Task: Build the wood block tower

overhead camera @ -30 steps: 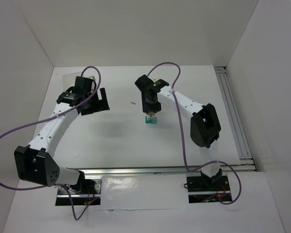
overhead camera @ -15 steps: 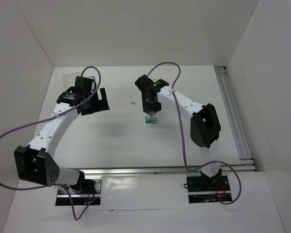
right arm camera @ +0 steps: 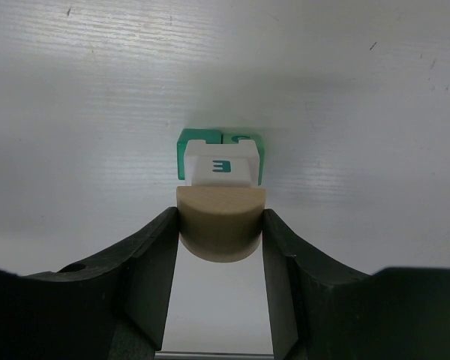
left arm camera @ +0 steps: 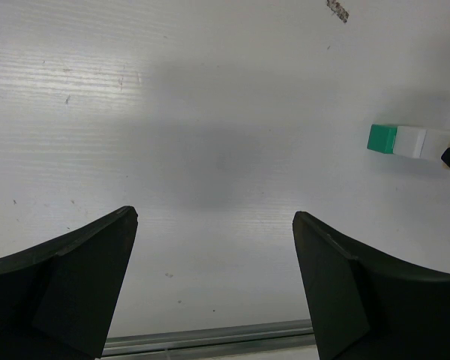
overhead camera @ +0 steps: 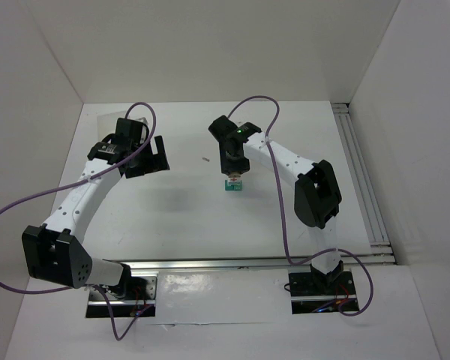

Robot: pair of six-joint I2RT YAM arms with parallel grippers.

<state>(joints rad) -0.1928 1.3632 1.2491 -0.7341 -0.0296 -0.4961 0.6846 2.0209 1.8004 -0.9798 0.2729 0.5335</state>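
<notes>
Capping the tower: right gripper pinches tan cylinder between its fingers, white cube above two teal-green cubes directly beneath; next likely square lowering, gentle release; left gripper gapes empty.

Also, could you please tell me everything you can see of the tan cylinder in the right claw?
The tan cylinder is small, smooth and plain, looking like unpainted wood, with a rounded side and a flat face. The right claw grips it, a black finger pressed to each side. It sits directly over the white cube, which stands above two green cubes; it seems to rest on the white cube, though contact is not certain.
</notes>
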